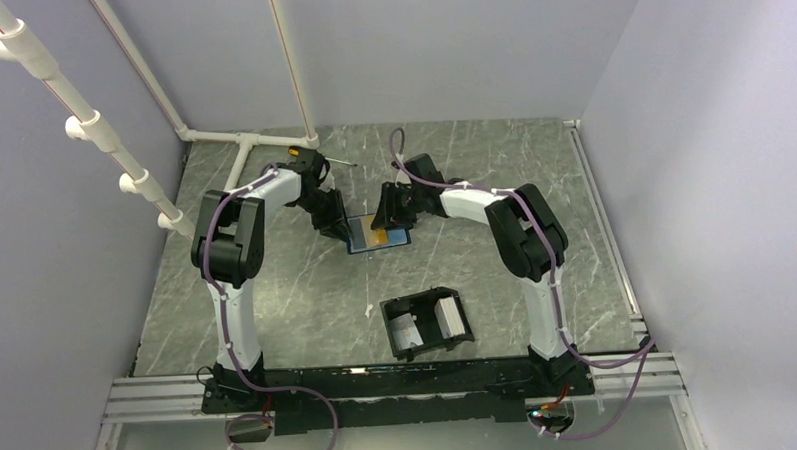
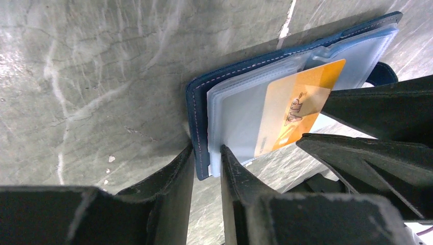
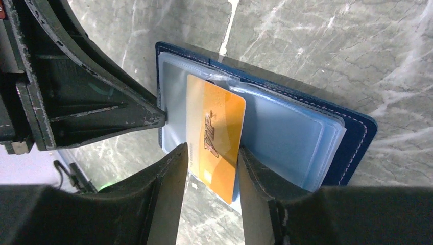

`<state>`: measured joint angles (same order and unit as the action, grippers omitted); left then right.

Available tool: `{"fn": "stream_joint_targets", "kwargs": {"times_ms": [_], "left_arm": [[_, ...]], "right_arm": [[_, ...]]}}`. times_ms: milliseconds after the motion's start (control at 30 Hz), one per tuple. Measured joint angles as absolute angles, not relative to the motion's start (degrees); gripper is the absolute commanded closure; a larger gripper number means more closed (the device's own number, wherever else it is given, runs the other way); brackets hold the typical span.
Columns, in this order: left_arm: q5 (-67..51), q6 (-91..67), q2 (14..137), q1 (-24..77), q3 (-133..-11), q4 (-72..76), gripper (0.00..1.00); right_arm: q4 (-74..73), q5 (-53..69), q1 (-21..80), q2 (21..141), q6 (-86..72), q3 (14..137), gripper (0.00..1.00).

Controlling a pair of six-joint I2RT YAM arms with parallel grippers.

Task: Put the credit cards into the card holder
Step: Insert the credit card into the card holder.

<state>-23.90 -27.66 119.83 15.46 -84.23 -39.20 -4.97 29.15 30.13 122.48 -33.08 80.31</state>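
The right gripper (image 3: 211, 149) stands partly open, its fingers flanking the orange credit card (image 2: 296, 115), which lies half-tucked in the clear sleeves of the dark blue wallet (image 3: 352, 138). The left gripper (image 2: 206, 149) pinches the wallet's left edge. The black box (image 1: 426, 324) sits lower centre, well apart, with bare marble table (image 1: 277, 289) between.
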Motion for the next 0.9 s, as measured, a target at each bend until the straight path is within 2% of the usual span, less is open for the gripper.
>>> {"fn": "stream_joint_targets", "kwargs": {"times_ms": [200, 333, 467, 767, 833, 900], "left_arm": [[-24.45, -27.62, 119.83, 15.44, -84.12, -38.96, 0.75], [-25.02, -27.4, 119.83, 15.44, -83.83, -38.46, 0.75], [-25.23, -26.98, 119.66, 15.33, -83.61, -38.3, 0.74], [-25.56, -26.7, 118.48, 15.35, -82.04, -36.32, 0.61], [-25.63, -26.72, 117.3, 15.38, -80.44, -34.85, 0.73], [-25.1, -26.7, 116.27, 15.27, -78.89, -34.5, 0.78]], "right_arm": [[-7.35, 26.26, 32.14, 122.48, -31.79, 81.95, 0.63], [-1.56, 28.58, 32.88, 122.8, -36.32, 80.05, 0.65], [2.48, 30.35, 32.25, 123.0, -40.01, 78.26, 0.62], [0.91, 30.06, 32.34, 123.07, -38.37, 78.74, 0.5], [-0.19, 29.69, 32.58, 122.93, -37.39, 79.2, 0.47], [-0.67, 29.02, 33.01, 122.54, -36.45, 79.24, 0.47]]}}
